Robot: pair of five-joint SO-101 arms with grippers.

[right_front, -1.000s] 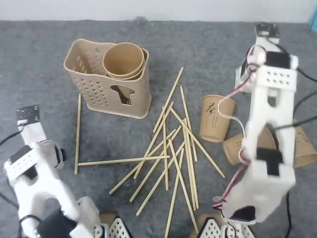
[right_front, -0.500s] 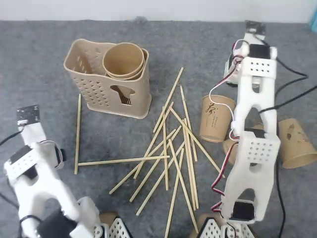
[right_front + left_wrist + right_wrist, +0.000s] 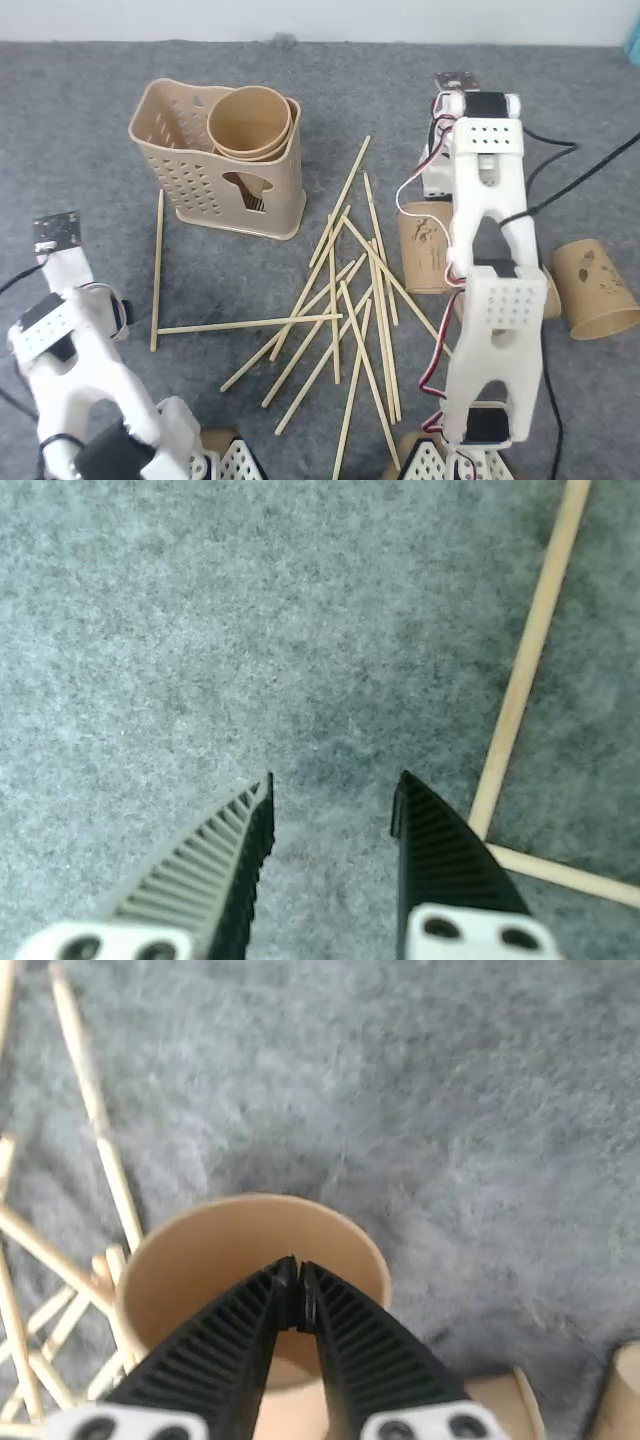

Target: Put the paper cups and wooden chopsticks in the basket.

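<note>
In the perforated beige basket (image 3: pixel 180 180), upright at the far left of the grey desk (image 3: pixel 90 110), a stack of brown paper cups (image 3: pixel 250 120), mouths up. At the middle, a loose tangle of pale wooden chopsticks (image 3: pixel 335 310). Beside it, tipped over under the right arm, a printed cup (image 3: pixel 422 250), and a second cup (image 3: pixel 592 288) farther right. Right jaws pressed together over the printed cup's open mouth. Left jaws apart above bare desk, near two chopsticks.

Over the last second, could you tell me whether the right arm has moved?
Yes. In the high view the right arm has swung toward the basket's side and now covers part of a paper cup beside the chopsticks.
</note>
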